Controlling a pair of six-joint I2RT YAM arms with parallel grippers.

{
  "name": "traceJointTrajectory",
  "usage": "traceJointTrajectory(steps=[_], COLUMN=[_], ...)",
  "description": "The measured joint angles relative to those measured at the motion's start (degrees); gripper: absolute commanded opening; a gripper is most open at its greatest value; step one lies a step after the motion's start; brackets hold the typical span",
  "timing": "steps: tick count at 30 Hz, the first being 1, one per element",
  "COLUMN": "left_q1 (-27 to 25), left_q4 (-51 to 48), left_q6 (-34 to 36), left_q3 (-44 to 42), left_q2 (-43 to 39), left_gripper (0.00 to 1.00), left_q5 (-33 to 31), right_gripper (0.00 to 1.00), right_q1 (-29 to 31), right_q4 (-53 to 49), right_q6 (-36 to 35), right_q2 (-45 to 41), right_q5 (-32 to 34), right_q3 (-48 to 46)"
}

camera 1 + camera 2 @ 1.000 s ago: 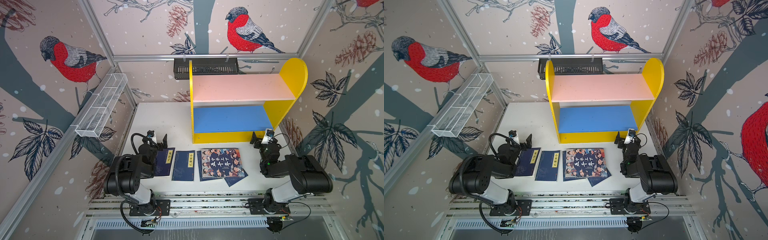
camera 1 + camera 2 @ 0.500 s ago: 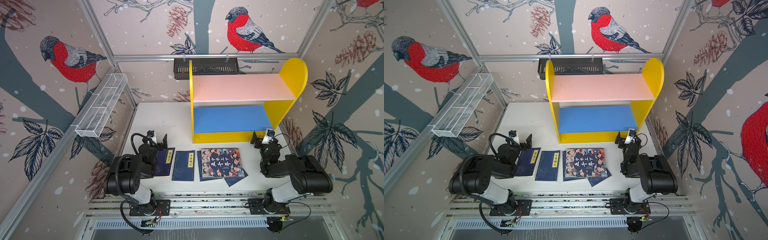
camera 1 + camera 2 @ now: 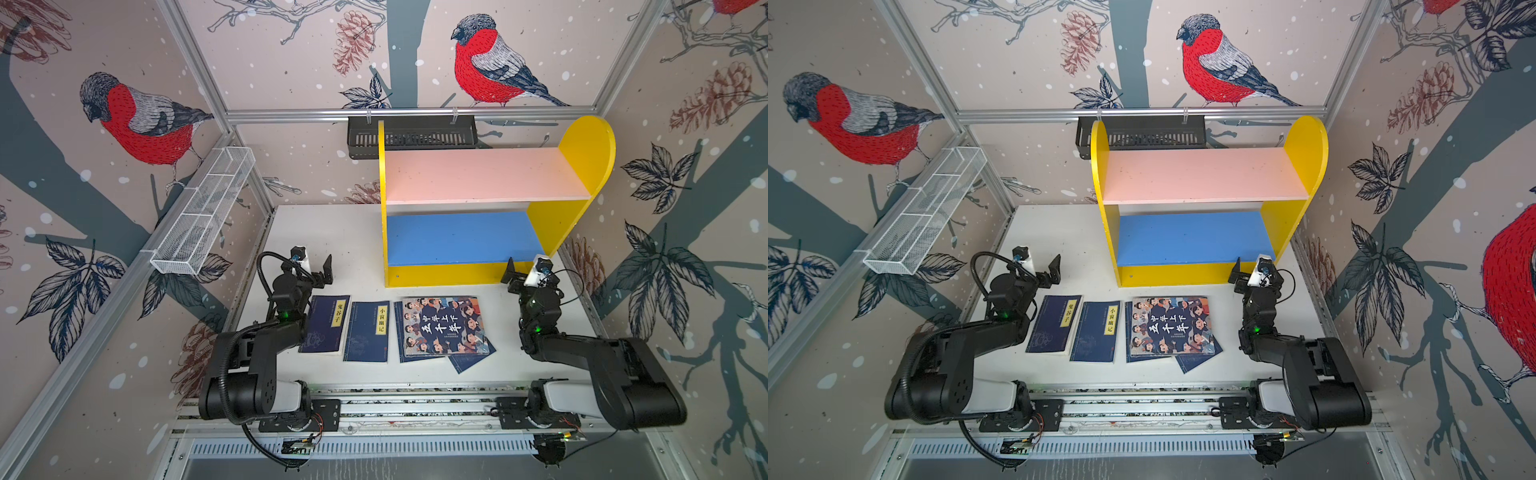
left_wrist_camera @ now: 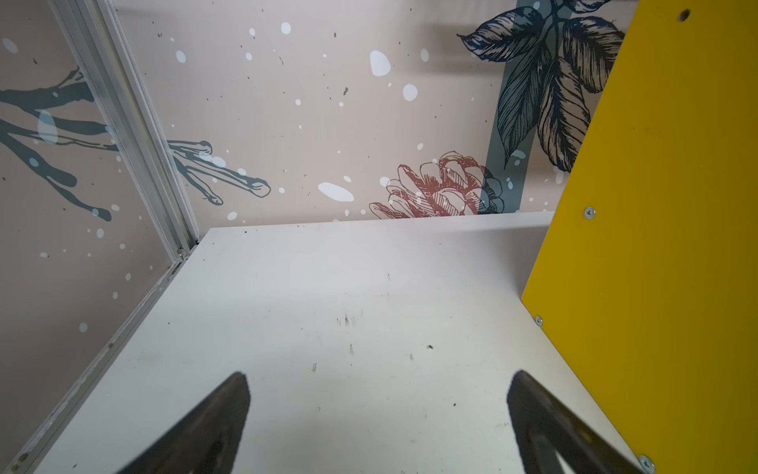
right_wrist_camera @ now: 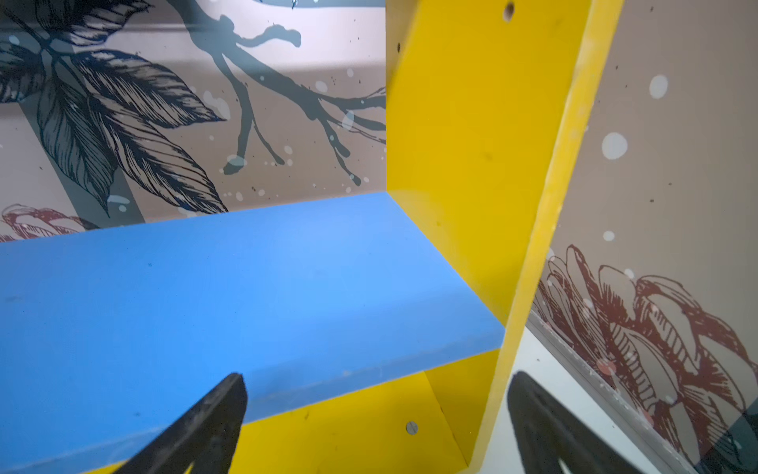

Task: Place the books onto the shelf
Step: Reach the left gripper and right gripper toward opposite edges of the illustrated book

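The left gripper (image 4: 379,382) stands wide open with nothing between its two dark fingers (image 4: 229,410), which point across bare white table (image 4: 328,295) toward the far left corner. In both top views it sits near the table's left edge, just behind the far edge of the leftmost book. The right gripper (image 5: 378,381) is also spread wide and empty, at the front right corner of the shelf (image 3: 582,158). One of its fingers shows against the blue lower board (image 5: 205,295) and the other outside the yellow side panel (image 5: 471,143).

The books lie flat in a row along the table's front edge, none on the shelf. A navy paperback (image 3: 326,324) with a yellow title label lies leftmost, with a second navy paperback (image 3: 368,332) just beside it. The larger book (image 3: 442,324), its cover crowded with cartoon faces around white characters, lies to the right of them. The shelf stands at the back right of the table, with a pink upper board (image 3: 478,174) and a rounded side panel on its right.

More navy covers lie under the larger book. Only a strip (image 3: 398,328) along its left side and a corner (image 3: 473,359) at its front right show, so their count and labels cannot be made out. In the top views each gripper is partly hidden by its own wrist. The wrist views cut off the fingers' bases and show no books.
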Motion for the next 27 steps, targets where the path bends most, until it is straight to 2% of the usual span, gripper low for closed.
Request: traceJointTrajectory(steps=[4,7,10,12,13,15,17,20,27], left_q1=[0.0,0.0,0.0,0.0,0.0,0.0,0.0,0.0,-0.2], left_q4=[-9.4,-18.1,-26.7,-32.0,-34.8,-39.5,-44.2,-50.4,-61.1], left_q6=[0.3,0.5,0.8,0.8,0.8,0.7,-0.7,-2.3,-7.4], left_q3=[1.1,5.2,10.0,12.6,13.9,16.1,18.4,21.6,26.7], left_q2=[-3.7,-5.2,-5.8,-6.1,-6.2,-6.5,-6.9,-7.1,-8.0], left_gripper=[0.97,0.97,0.97,0.97,0.97,0.97,0.97,0.97,0.96], left_q5=[1.6,3.0,4.2,4.6,4.9,5.7,6.6,8.6,15.8], right_gripper=[0.99,1.00,1.00,1.00,1.00,1.00,1.00,0.99,1.00], right_q1=[4.8,8.4,10.0,9.9,9.7,8.6,7.8,7.5,9.0], right_q4=[-11.2,-20.9,-31.7,-39.9,-43.3,-47.5,-48.0,-50.1,-67.9], right_q6=[0.1,1.3,7.7,15.5,18.9,21.7,24.6,30.0,35.1], right_q2=[-10.0,-16.7,-22.1,-25.1,-26.7,-30.3,-34.5,-37.9,-34.0], right_q5=[4.7,8.1,10.5,10.6,9.0,1.0,-8.5,-16.9,-21.2], right_q3=[1.4,3.2,7.1,10.4,11.6,12.7,10.7,7.7,17.0])
